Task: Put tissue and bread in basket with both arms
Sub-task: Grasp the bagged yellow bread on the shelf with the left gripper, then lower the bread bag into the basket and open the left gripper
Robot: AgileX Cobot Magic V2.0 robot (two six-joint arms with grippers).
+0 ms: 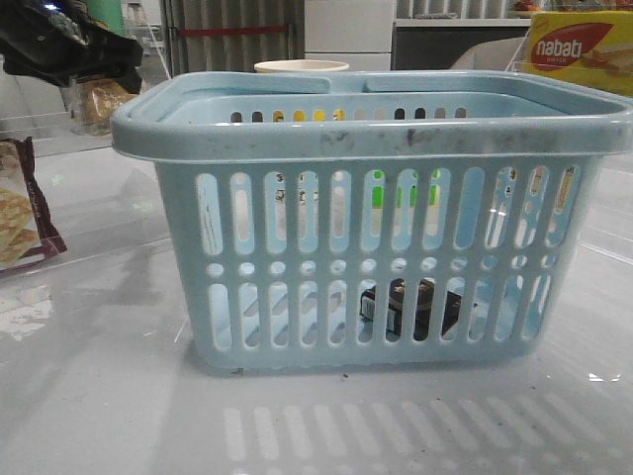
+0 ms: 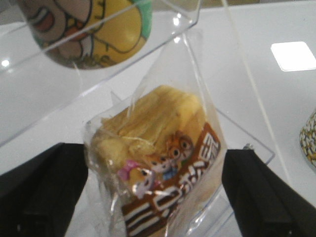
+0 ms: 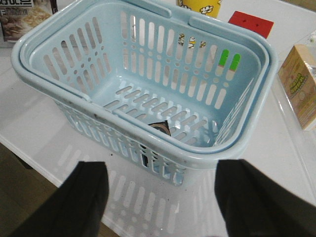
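we count one light-blue slotted plastic basket (image 1: 376, 139), one flat black tissue pack (image 1: 410, 309) inside; one bagged golden bread (image 2: 158, 163) between spread left gripper (image 2: 153, 197) fingers; right gripper (image 3: 158, 197) spread, empty; yellow box (image 1: 582, 49) reads "nabati".

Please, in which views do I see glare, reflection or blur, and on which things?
Front view: the glossy table mirrors the basket slots. Left wrist view: the bread bag is soft and blurred, with bright glare spots on clear plastic. Right wrist view: fairly sharp, slot reflections below the basket.
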